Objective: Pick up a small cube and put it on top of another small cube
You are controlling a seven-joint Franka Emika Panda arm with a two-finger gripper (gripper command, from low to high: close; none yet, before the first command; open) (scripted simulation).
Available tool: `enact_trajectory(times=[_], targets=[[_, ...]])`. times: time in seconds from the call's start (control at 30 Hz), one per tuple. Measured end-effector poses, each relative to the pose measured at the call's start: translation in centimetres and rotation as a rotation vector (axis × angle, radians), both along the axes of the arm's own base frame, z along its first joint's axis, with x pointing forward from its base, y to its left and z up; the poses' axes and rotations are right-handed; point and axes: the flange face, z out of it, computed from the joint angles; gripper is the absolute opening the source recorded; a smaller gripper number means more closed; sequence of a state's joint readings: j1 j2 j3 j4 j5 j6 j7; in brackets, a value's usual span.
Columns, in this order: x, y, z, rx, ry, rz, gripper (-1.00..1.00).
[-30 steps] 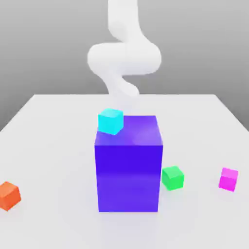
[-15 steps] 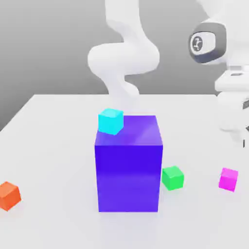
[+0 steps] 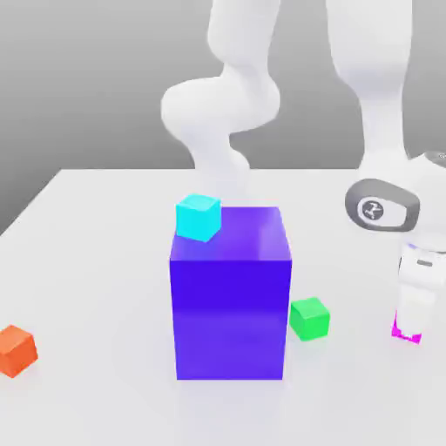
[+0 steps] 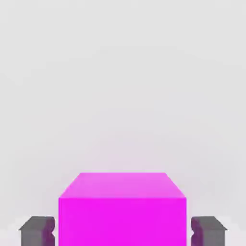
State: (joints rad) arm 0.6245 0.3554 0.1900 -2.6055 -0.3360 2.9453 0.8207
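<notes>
Since half a second ago the arm has swung down at the exterior view's right, so that the gripper (image 3: 409,327) now stands over the small magenta cube (image 3: 407,334), which sits on the white table (image 3: 96,261) and is mostly hidden behind the hand. From the hand view the magenta cube (image 4: 122,209) lies between the two dark fingertips (image 4: 37,230), one close beside each flank; whether they press it I cannot tell. Nearby to the left sit a green cube (image 3: 309,318) and the big blue-purple block (image 3: 230,300) with a cyan cube (image 3: 199,217) on its top, towards the left; an orange cube (image 3: 16,350) lies well apart.
</notes>
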Motion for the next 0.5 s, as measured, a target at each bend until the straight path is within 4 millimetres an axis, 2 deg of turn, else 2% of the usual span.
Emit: enact_trajectory(times=[0.1,0.3,0.5], targets=[[0.0,0.0,-0.2,-0.001,0.000,0.001,-1.00],[0.0,-0.2,5.4,-0.003,-0.002,0.006,-1.00],[1.6,-5.7,8.0,-0.029,-0.022,0.149,-1.00]])
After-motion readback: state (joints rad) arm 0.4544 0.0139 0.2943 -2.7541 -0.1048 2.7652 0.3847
